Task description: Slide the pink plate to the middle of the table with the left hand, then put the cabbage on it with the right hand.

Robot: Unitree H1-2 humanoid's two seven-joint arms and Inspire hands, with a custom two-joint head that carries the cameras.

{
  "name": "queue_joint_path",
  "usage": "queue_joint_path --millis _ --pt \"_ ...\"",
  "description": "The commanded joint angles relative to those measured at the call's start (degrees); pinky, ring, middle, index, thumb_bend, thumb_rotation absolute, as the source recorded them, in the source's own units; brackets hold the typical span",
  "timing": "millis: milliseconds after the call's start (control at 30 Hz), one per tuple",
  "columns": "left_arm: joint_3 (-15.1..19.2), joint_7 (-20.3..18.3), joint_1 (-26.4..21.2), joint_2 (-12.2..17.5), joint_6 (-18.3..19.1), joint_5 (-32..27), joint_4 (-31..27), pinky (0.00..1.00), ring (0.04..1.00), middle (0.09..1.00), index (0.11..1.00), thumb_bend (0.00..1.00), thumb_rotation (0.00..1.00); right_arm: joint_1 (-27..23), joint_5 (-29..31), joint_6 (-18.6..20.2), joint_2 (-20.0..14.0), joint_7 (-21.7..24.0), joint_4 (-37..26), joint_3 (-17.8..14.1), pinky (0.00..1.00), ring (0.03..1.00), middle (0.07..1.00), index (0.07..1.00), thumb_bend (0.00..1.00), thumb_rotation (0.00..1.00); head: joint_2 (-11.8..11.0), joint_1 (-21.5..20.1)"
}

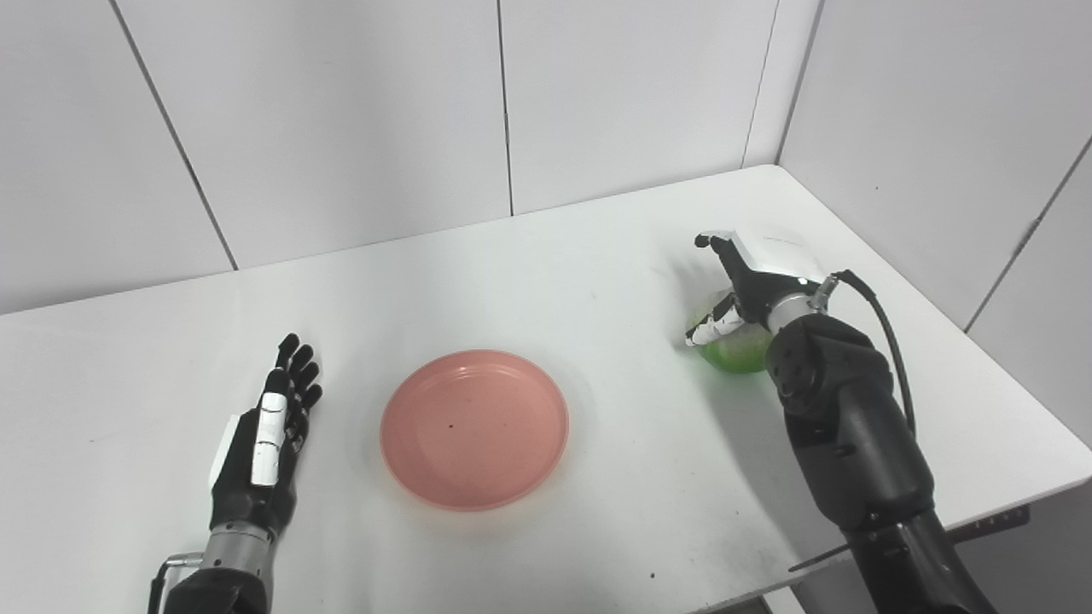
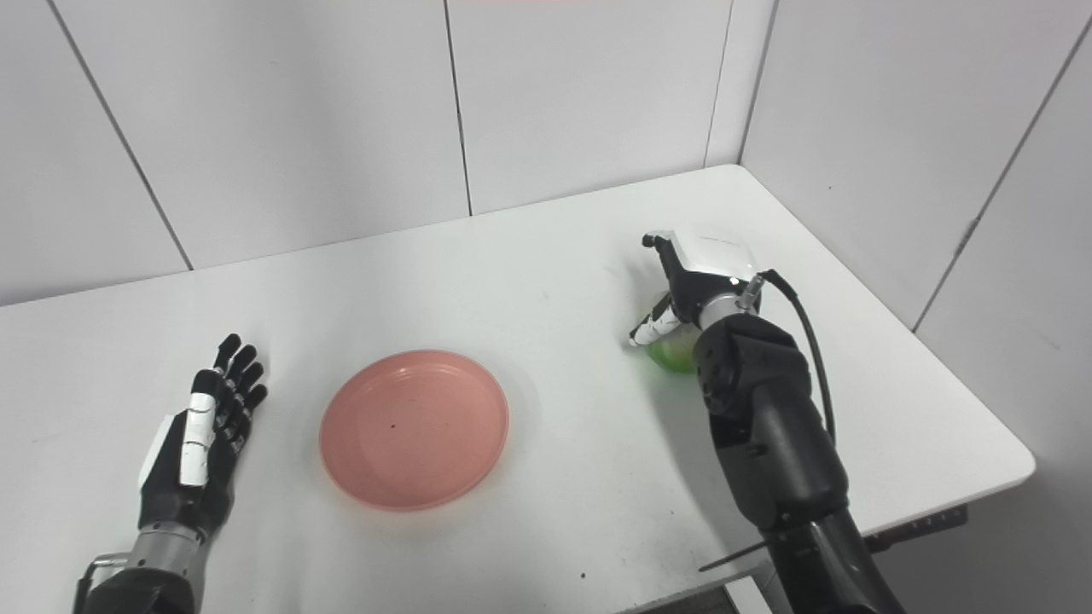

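The pink plate (image 1: pixel 474 429) lies flat near the middle of the white table (image 1: pixel 546 273), with nothing on it. My left hand (image 1: pixel 269 435) rests open on the table a short way left of the plate, fingers straight and pointing away, not touching it. The green cabbage (image 1: pixel 735 350) sits on the table at the right, mostly hidden under my right hand (image 1: pixel 755 273). That hand hovers over it with fingers stretched forward and the thumb (image 1: pixel 712 324) against the cabbage's left side. The fingers are not closed around it.
White wall panels close off the table at the back and on the right, meeting in the far right corner. The table's right and front edges run close to my right forearm (image 1: pixel 845 426). A black cable (image 1: pixel 887 333) loops off the right wrist.
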Motion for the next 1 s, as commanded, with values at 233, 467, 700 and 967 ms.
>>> queue_joint_path --millis 233,467,700,967 --pt "-0.2 -0.7 0.3 0.5 -0.1 0.0 -0.2 1.00 1.000 1.000 1.000 0.76 0.98 -3.0 -4.8 0.0 -1.4 8.3 -5.7 -3.9 0.77 0.913 0.962 0.890 1.00 0.23 0.2 0.0" --pt "-0.3 -0.6 0.3 0.5 0.2 0.1 -0.4 1.00 1.000 1.000 1.000 0.76 0.98 -3.1 -6.1 0.0 -0.6 11.2 -4.2 -5.3 0.71 0.898 0.961 0.889 1.00 0.24 0.3 0.0" --pt "-0.2 -0.2 0.4 0.3 0.2 0.3 -0.7 1.00 1.000 1.000 1.000 0.75 0.98 -3.3 -7.6 0.0 -0.2 12.6 -1.8 -5.3 0.64 0.847 0.939 0.877 1.00 0.24 0.4 0.0" --pt "-0.3 -0.6 0.4 0.6 0.8 0.3 -0.9 1.00 1.000 1.000 1.000 0.77 0.98 -3.4 -4.8 0.0 0.4 14.0 0.0 -6.3 0.58 0.808 0.942 0.870 1.00 0.18 0.5 0.0"
